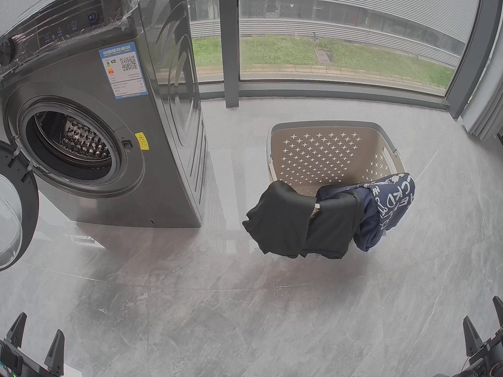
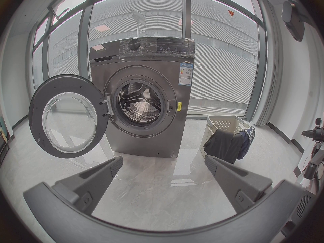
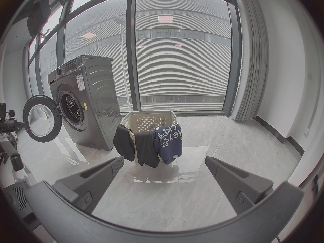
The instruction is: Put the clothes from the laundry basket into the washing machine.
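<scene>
- Both hands sit at the near edge of the scene. The left hand and the right hand are spread wide and empty, well apart from the basket.
- The clothes lie draped over the basket's near rim, not down inside it. Two black pieces overlap, and a navy shirt at the right corner is part-covered by one of them.
- Risk one: a pinch at the overlap likely lifts two garments together. The looser one may slip onto the floor on the way to the washer.
- Risk two: the basket looks light and nearly empty. A sideways tug on cloth hooked over its rim could drag or tip it across the glossy floor.
- Risk three: the door stands swung out on the washer's left, on the left arm's side. A wide swing from that arm could strike it or push it to.
- Risk four: long cloth carried low may trail on the floor. It may also catch at the mouth of the drum and hang half out rather than drop in.
- Risk five: a grasp on a thin edge of cloth may hold too little fabric and let go mid-carry.
</scene>
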